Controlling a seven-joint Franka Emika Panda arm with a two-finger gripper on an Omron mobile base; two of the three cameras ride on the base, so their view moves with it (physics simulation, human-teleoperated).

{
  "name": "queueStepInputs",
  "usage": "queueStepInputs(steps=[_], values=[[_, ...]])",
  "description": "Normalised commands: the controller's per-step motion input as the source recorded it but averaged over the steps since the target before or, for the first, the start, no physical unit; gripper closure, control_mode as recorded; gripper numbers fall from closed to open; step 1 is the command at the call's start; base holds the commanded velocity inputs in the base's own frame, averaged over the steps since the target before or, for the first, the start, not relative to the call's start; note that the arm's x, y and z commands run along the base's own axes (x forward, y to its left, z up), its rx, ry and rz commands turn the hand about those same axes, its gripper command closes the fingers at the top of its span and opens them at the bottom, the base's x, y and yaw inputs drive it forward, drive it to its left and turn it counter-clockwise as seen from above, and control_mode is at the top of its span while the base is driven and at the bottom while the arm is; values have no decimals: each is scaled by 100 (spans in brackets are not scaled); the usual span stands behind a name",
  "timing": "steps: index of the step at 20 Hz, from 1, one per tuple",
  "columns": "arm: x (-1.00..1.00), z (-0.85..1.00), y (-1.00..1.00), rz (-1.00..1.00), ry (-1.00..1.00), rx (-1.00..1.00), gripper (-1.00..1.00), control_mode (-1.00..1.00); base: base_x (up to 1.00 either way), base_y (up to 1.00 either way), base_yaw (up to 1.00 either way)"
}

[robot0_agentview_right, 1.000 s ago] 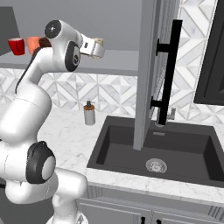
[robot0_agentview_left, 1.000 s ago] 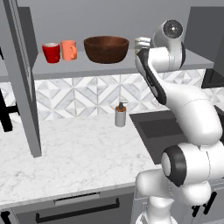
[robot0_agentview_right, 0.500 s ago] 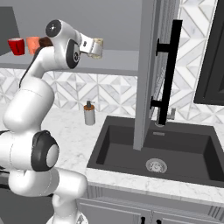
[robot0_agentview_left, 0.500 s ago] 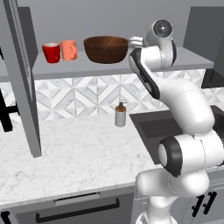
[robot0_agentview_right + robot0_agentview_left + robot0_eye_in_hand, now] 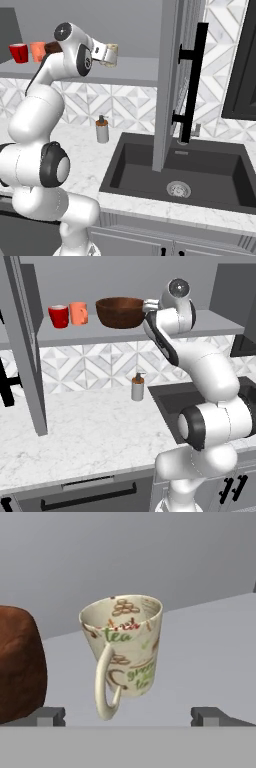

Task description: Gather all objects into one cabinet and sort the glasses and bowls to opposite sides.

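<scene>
A beige patterned cup (image 5: 125, 652) with its handle toward the camera stands on the grey cabinet shelf (image 5: 210, 642), between the wide-apart finger tips of my open gripper (image 5: 129, 716), and neither tip touches it. From the right, this cup (image 5: 111, 54) sits just past the gripper (image 5: 104, 52). The brown wooden bowl (image 5: 120, 312) is right beside the hand, with the orange cup (image 5: 78, 312) and the red cup (image 5: 58, 316) further left on the same shelf (image 5: 215, 323).
An open cabinet door (image 5: 170, 75) with a black bar handle (image 5: 192, 85) hangs to the right of the hand, another door (image 5: 25, 346) to the left. Below, a soap dispenser (image 5: 137, 387) stands on the marble counter (image 5: 90, 431) beside the black sink (image 5: 180, 170).
The arm's upper part has swung a little left, toward the bowl. The beige cup has stayed in the same place on the shelf.
</scene>
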Motion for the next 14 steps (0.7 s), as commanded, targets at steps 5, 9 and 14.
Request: queueStepInputs(steps=[5,9,14], values=[[14,-3,0,0,4,0,-100,-100,0,0,0],[15,0,0,0,1,0,-100,-100,0,0,0],[17,-5,0,0,0,0,-100,-100,0,0,0]])
